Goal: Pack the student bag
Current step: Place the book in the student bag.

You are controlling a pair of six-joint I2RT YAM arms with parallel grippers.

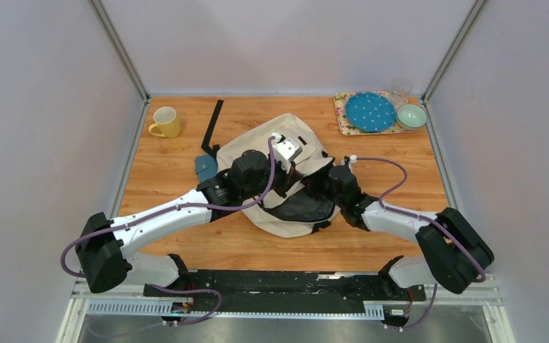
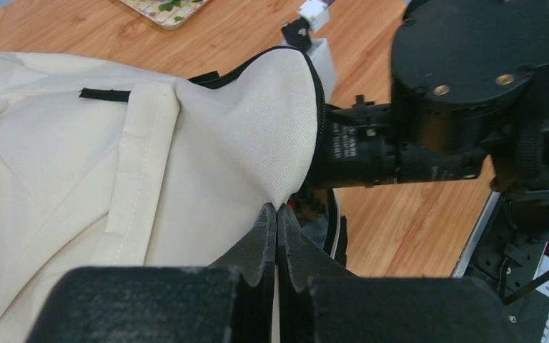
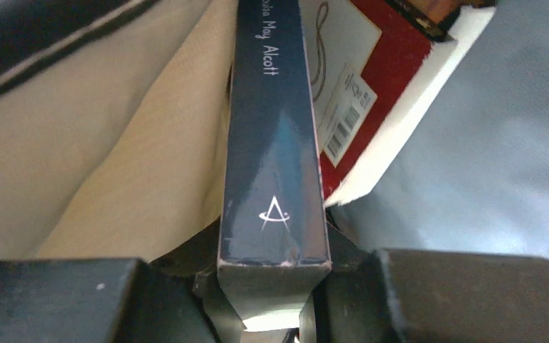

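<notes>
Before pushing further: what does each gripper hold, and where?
Left gripper pinches the student bag at its opening's fabric edge. Right gripper clamps the dark blue book by its covers, at the spine's logo end.

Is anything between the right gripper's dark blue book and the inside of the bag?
Nothing visible blocks it. The dark blue book, clamped in the right gripper, sits between the cream wall of the student bag and a red-and-white book beside it. The left gripper pinches the bag's rim. The blue book's far end is out of view.
</notes>
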